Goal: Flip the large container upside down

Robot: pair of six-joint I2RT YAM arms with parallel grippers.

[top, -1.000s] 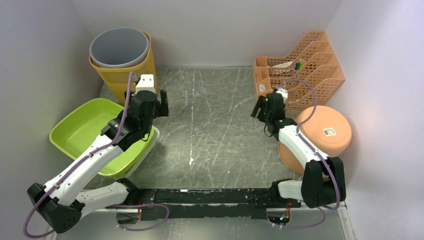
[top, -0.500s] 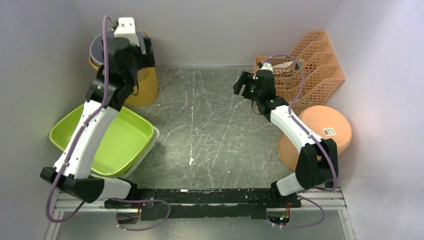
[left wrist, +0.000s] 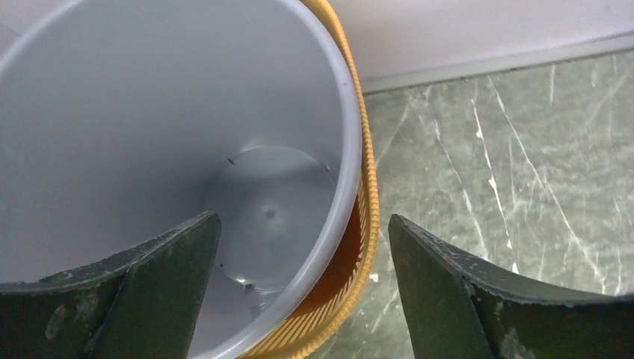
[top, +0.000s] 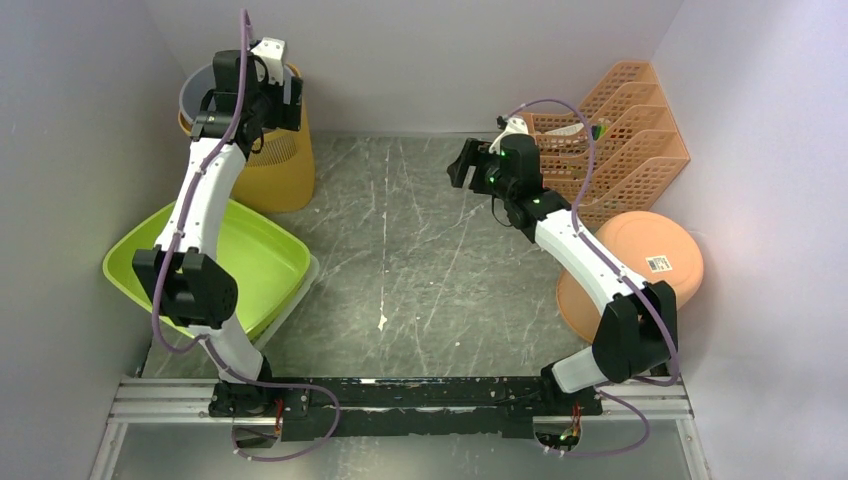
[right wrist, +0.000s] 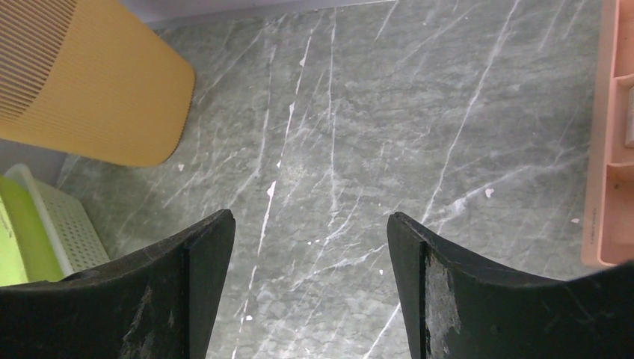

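Observation:
The large container stands upright at the back left: a grey bin (top: 196, 97) nested inside a yellow ribbed basket (top: 285, 172). My left gripper (top: 276, 98) hovers open above its right-hand rim. In the left wrist view the grey bin (left wrist: 149, 112) is empty, and its rim and the yellow basket's rim (left wrist: 368, 217) run between the fingers of the left gripper (left wrist: 303, 217) without touching them. My right gripper (top: 463, 163) hangs open over the bare floor at mid back, holding nothing. The right wrist view shows the right gripper (right wrist: 310, 217) with the yellow basket (right wrist: 97, 82) off to its upper left.
A green tub (top: 240, 262) sits on a white basket (top: 304, 285) at the left. An orange file rack (top: 612, 130) stands at the back right, with an overturned orange bowl (top: 650, 262) in front of it. Walls close in on three sides.
My left arm swung up from over the green tub to above the bin's rim. My right gripper moved left and back, away from the orange bowl.

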